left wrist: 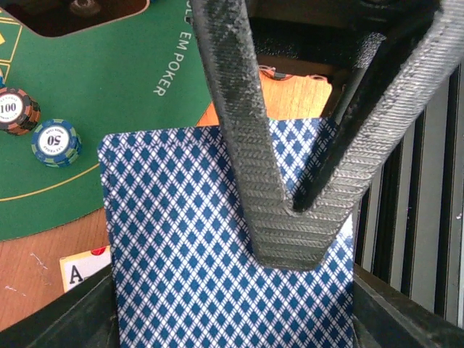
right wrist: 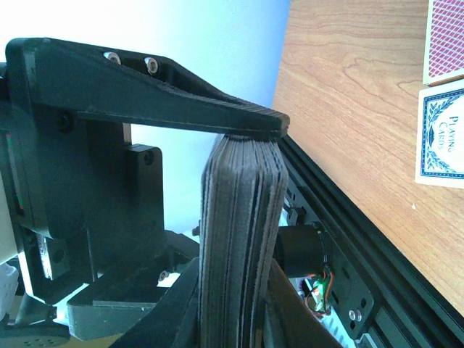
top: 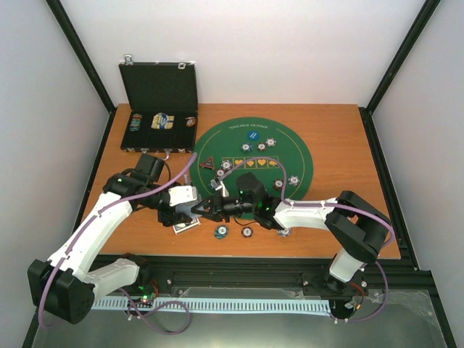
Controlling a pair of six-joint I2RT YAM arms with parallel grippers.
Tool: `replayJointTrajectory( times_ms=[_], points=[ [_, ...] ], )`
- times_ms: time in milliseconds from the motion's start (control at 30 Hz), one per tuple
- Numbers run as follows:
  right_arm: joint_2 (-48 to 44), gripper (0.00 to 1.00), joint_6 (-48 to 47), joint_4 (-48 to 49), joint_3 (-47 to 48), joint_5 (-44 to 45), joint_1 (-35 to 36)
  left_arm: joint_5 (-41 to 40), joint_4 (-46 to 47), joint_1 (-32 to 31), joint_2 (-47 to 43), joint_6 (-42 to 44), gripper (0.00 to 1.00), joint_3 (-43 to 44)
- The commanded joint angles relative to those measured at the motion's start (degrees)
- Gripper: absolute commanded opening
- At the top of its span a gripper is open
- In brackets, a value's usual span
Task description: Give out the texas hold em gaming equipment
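Observation:
My two grippers meet above the table's front half, left gripper point(top: 193, 211) against right gripper point(top: 212, 206). Between them is a deck of playing cards with blue diamond backs point(left wrist: 174, 232). In the right wrist view the deck point(right wrist: 239, 217) stands edge-on between my right gripper's point(right wrist: 235, 315) fingers. A left finger point(right wrist: 217, 119) touches its top edge. In the left wrist view my left gripper point(left wrist: 232, 322) spans the deck's width. Striped chips point(top: 270, 143) and a blue disc point(top: 251, 134) lie on the green mat point(top: 290, 156). A red-edged triangular token point(top: 208, 162) lies at its left.
The open black case point(top: 161, 109) stands at the back left. Two chips point(top: 220, 232) point(top: 247, 232) and loose cards point(top: 185, 227) lie on the wood near the front. Two chips point(left wrist: 55, 142) and a face-up ace point(left wrist: 87, 264) lie below the left wrist. A red-backed card point(right wrist: 444, 40) lies on the wood.

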Motion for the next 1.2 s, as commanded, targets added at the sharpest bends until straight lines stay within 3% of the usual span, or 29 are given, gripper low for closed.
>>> replayJointTrajectory(
  times_ms=[0, 333, 467, 700, 900, 1167],
  points=[
    [0.3, 0.03, 0.1, 2.9, 1.5, -0.2, 0.8, -1.3, 1.2, -0.3, 0.9, 1.8, 0.73, -0.1],
    [1.1, 0.03, 0.8, 4.5, 1.5, -0.3, 0.9, 0.2, 0.0, -0.3, -0.1, 2.8, 0.75, -0.9],
    [1.1, 0.03, 0.9, 4.7, 1.6, -0.3, 0.9, 0.5, 0.0, -0.3, -0.4, 2.9, 0.84, -1.8],
    [1.5, 0.03, 0.8, 4.2, 1.5, -0.2, 1.0, -0.3, 2.1, -0.3, -1.2, 2.4, 0.79, -1.4],
    [2.3, 0.03, 0.6, 3.8, 1.3, -0.1, 1.2, -1.1, 2.4, -0.3, -1.8, 2.1, 0.91, 0.8],
    [2.6, 0.03, 0.4, 4.0, 2.2, -0.2, 1.6, -0.9, 0.3, -0.3, -1.4, 3.4, 0.91, -0.3]
  ],
)
